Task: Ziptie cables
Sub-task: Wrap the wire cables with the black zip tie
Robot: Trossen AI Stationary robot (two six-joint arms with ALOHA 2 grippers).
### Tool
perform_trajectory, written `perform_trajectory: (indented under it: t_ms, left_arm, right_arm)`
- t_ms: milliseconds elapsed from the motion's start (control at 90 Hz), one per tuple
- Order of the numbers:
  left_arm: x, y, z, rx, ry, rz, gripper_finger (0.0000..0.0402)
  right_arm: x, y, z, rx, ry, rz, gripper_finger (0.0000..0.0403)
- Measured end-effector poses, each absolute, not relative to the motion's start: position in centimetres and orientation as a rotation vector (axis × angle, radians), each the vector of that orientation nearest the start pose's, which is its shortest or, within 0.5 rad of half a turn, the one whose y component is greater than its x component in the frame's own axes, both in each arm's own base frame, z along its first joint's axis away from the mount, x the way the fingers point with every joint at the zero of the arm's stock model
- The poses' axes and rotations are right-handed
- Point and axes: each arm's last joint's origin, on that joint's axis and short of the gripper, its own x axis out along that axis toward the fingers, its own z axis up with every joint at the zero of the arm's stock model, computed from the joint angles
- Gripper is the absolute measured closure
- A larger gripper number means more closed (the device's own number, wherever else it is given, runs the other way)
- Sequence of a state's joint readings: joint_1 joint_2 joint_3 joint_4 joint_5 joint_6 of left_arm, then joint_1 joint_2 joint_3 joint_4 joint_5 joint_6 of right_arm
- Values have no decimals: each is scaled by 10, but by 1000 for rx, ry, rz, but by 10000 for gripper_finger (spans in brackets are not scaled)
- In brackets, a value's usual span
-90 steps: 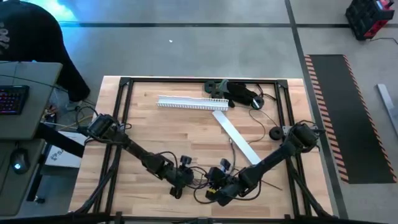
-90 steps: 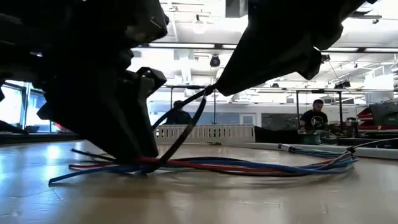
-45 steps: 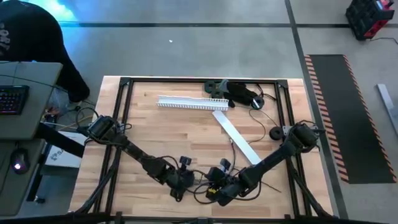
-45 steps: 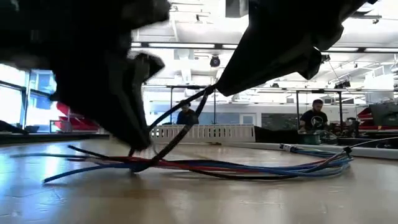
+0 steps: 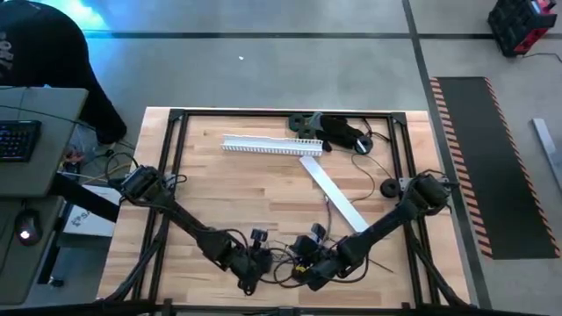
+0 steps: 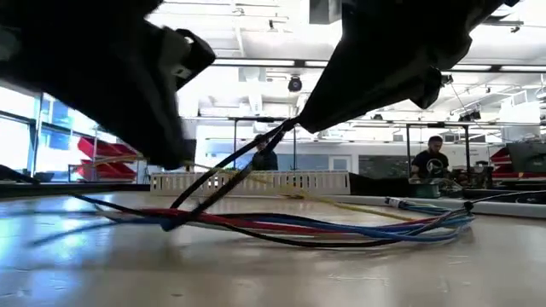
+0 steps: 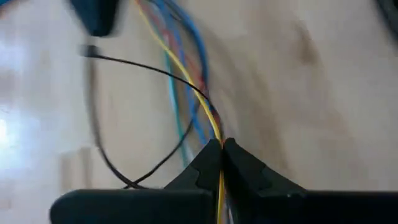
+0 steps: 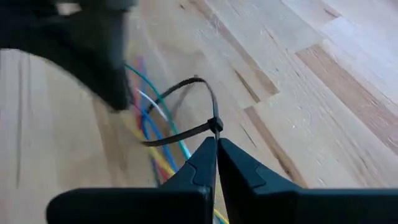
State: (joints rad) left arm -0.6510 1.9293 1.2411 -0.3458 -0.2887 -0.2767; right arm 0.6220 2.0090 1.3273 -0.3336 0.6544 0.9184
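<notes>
evidently the cables (image 6: 281, 228) are light, thin and very floppy: they lie slack along the near edge of the wooden table (image 5: 263, 189), between the two arms, in red, blue and yellow strands that sag and splay wherever they are not held. judged from this, they will slide past one another and spread if taken at one end only; the sound place to grip is the gathered middle of the bunch, close to the zip tie (image 8: 189, 115), so the strands stay together while the loop is drawn in. the left gripper (image 7: 221, 149) is clenched on a single strand, a yellow one running visibly between its fingertips, and lifts it slightly off the surface. the right gripper (image 8: 216, 146) is closed on the tail of the black zip tie, whose loop stands open around part of the bunch and looks stiff enough to keep its shape. the table top is smooth, glossy wood; cables are likely to skid on it rather than catch. farther back on it lie a white slotted strip (image 5: 270, 146), a flat white strip (image 5: 334, 195) and a black gadget (image 5: 338, 132). beyond the table, a person (image 6: 432, 160) sits in a bright workshop; another figure (image 5: 53, 66) stands at a desk beside the left arm.
</notes>
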Motion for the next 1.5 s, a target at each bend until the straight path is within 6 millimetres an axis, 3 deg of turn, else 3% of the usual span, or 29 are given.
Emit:
perform_trajectory:
  t_ms: [233, 422, 689, 833, 1156, 1300, 1500]
  left_arm:
    - [302, -245, 160, 222, 944, -215, 401]
    - [301, -246, 160, 215, 908, -130, 397]
    - [307, -239, 162, 224, 868, -45, 333]
    - [310, -230, 164, 225, 792, 154, 319]
    - [293, -204, 145, 189, 926, 371, 368]
    - [287, -198, 121, 131, 922, 308, 396]
    - [285, -189, 99, 62, 787, 185, 401]
  right_arm:
    - [337, 220, 154, 296, 769, -421, 403]
    - [337, 221, 154, 293, 771, -401, 403]
    - [343, 224, 158, 246, 708, -363, 403]
    - [347, 226, 162, 216, 650, -353, 403]
    - [355, 224, 156, 249, 595, -379, 403]
    - [359, 228, 153, 258, 583, -337, 403]
    - [358, 228, 153, 246, 579, -345, 403]
